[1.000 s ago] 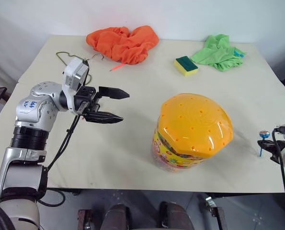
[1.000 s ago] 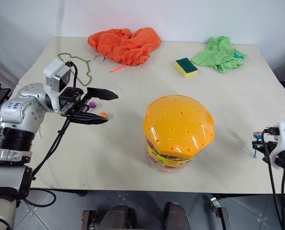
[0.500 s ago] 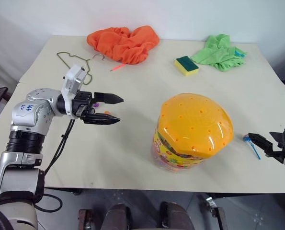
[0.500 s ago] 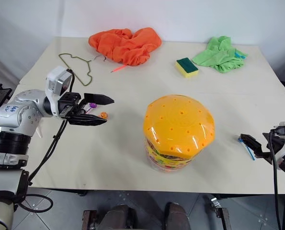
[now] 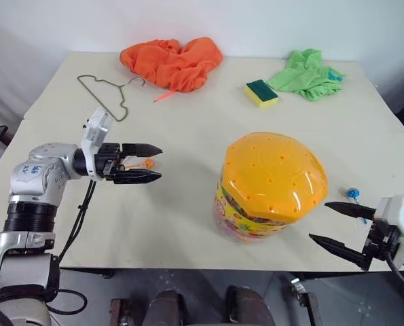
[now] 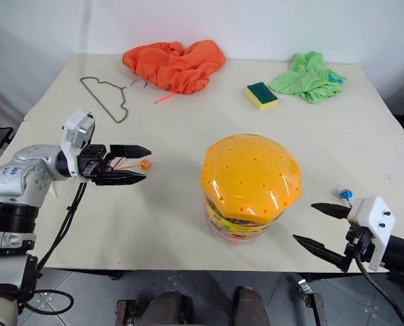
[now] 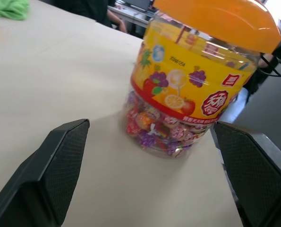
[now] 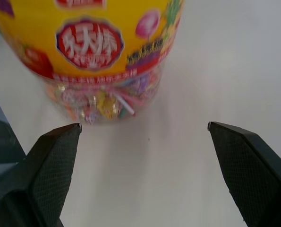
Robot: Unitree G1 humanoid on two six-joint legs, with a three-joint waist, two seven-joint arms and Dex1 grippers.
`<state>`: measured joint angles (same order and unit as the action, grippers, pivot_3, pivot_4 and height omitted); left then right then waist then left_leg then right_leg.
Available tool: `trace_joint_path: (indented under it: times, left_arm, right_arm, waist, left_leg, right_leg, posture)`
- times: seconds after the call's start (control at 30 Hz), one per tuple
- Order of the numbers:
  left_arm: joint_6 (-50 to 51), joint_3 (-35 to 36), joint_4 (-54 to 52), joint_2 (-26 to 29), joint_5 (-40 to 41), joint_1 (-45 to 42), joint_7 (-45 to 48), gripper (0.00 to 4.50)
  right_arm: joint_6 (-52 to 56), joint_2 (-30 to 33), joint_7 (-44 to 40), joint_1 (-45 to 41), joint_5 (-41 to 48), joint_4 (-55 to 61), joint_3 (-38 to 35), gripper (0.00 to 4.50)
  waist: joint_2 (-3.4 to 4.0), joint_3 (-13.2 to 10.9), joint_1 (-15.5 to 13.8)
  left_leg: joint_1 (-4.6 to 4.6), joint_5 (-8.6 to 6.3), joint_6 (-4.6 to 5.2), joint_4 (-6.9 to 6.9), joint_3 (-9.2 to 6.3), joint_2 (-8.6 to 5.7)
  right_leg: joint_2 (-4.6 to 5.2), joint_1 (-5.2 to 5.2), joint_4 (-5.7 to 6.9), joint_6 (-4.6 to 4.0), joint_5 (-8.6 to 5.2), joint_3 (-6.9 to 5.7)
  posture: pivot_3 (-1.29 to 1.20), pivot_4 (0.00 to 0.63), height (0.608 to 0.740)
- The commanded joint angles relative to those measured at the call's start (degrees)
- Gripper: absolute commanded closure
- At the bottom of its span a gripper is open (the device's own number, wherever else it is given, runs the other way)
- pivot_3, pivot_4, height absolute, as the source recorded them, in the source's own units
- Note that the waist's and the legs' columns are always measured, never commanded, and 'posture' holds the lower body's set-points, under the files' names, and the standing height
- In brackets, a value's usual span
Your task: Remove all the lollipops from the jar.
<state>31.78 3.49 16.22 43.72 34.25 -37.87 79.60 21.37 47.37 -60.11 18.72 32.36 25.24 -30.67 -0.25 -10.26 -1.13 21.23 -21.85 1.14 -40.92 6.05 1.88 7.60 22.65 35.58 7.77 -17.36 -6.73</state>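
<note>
Head views: jar (image 5: pixel 271 187) upright mid-bench (image 5: pixel 188 224), orange lid on. L hand (image 5: pixel 142 164) level, fingers wide, empty, aimed at jar from its left, well apart. R hand (image 5: pixel 337 227) fingers wide, empty, near jar's right side at bench front edge. One lollipop (image 5: pixel 352 193) w/ blue stick on bench beyond R hand; another (image 6: pixel 144 164) by L fingertips. Wrist views add what head views lack: wrapped lollipops heaped at jar bottom (image 7: pixel 159 132), printed label.
</note>
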Motion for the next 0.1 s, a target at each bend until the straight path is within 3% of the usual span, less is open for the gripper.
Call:
trace_joint_path:
  times: [0.03,0.1]
  left_arm:
    - [0.44,5.41,-6.69,-0.04,2.81,4.84,-3.49,0.0]
    - [0.11,6.56,-9.13,-0.35,2.66,7.17,-5.43,0.0]
  right_arm:
    - [-2.19,-2.95,3.35,-2.07,-1.54,-1.34,2.47,0.02]
    - [-2.2,-4.24,4.67,-2.34,-1.71,-1.11,3.08,0.02]
  waist:
    - [0.01,-0.01,0.03]
    - [0.01,-0.01,-0.02]
  left_leg:
    - [0.0,0.0,-0.01,0.01,-0.03,0.03]
    - [0.04,0.0,-0.01,0.0,-0.09,0.04]
  right_leg:
    - [-0.02,0.02,0.01,-0.01,0.0,-0.01]
    - [-0.01,0.05,0.03,-0.02,-0.01,-0.01]
  posture:
    - [0.0,0.15,0.74]
    - [0.0,0.15,0.74]
